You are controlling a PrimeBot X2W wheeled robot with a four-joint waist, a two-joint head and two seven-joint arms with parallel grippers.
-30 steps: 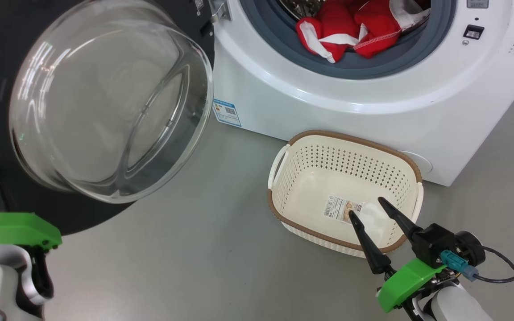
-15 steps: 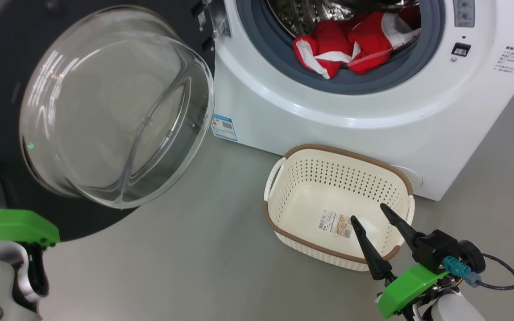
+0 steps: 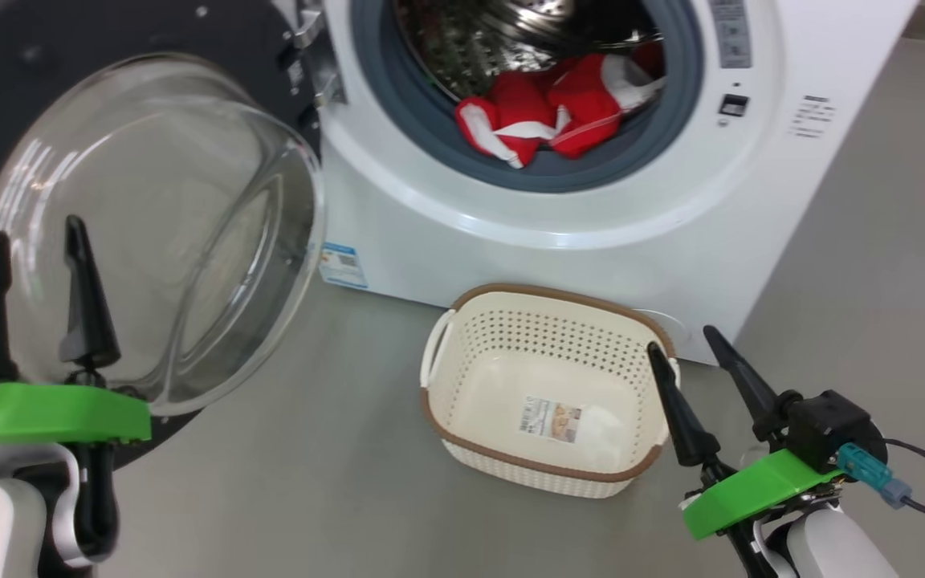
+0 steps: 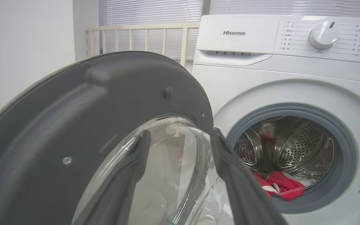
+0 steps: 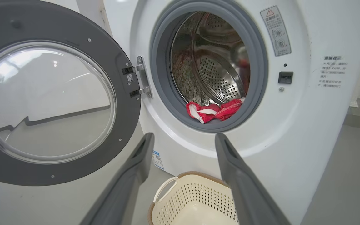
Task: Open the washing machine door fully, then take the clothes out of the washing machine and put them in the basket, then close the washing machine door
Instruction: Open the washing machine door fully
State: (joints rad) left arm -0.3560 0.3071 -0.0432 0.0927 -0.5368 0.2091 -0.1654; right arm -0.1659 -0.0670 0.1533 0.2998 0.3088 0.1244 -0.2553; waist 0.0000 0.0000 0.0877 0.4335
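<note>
The left claw (image 3: 35, 233) stands wide, gripping nothing, before the glass of the open washing machine door (image 3: 189, 241). The right claw (image 3: 682, 341), equally wide and empty, hovers beside the basket (image 3: 543, 474) on the floor (image 3: 310, 482). The clothes (image 3: 543, 120) lie inside the washing machine (image 3: 511, 257).

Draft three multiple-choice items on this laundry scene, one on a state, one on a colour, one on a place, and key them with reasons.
1. The washing machine door is: A shut; B swung open; C lying flat.
2. The basket has a rim band that is: A brown; B blue; C green.
3. The red clothes lie: A in the basket; B in the drum; C over the door.
Key: B, the drum's mouth stands uncovered; A, a brown band tops cream walls; B, red fabric sits at the drum's front, the basket empty.
</note>
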